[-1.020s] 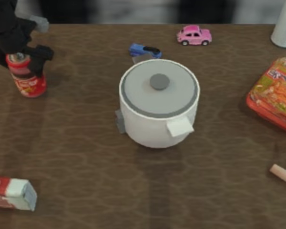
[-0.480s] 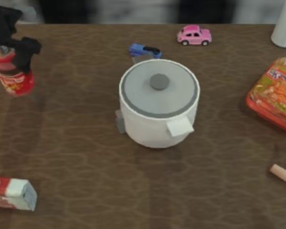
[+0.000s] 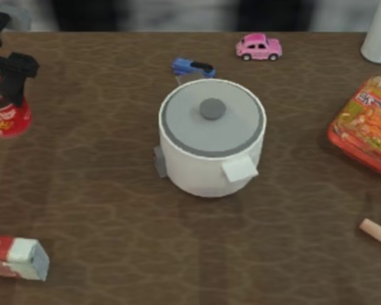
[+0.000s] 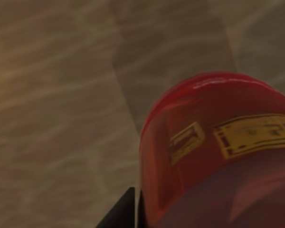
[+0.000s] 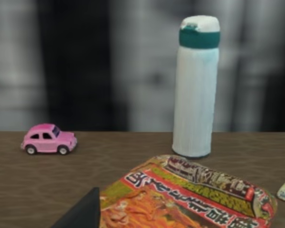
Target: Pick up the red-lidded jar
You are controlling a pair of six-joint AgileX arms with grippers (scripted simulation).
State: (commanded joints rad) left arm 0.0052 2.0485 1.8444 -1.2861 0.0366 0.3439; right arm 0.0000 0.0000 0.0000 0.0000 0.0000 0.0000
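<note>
Top view: the left gripper [image 3: 6, 79] sits at the far left edge of the table [image 3: 114, 241], its dark fingers clamped around the top of the red-lidded jar [image 3: 6, 117], which looks raised off the wood. Left wrist view: the jar's red lid fills the lower right of the frame, with bare tabletop beyond, so the lift seems underway; next comes a steady rise with the grip kept firm. Right wrist view: the right arm sits parked near the orange packet [image 5: 190, 199] at the right; whether its fingers are spread, I cannot tell.

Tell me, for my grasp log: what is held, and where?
The left gripper holds the jar by its top, near the lid.
</note>
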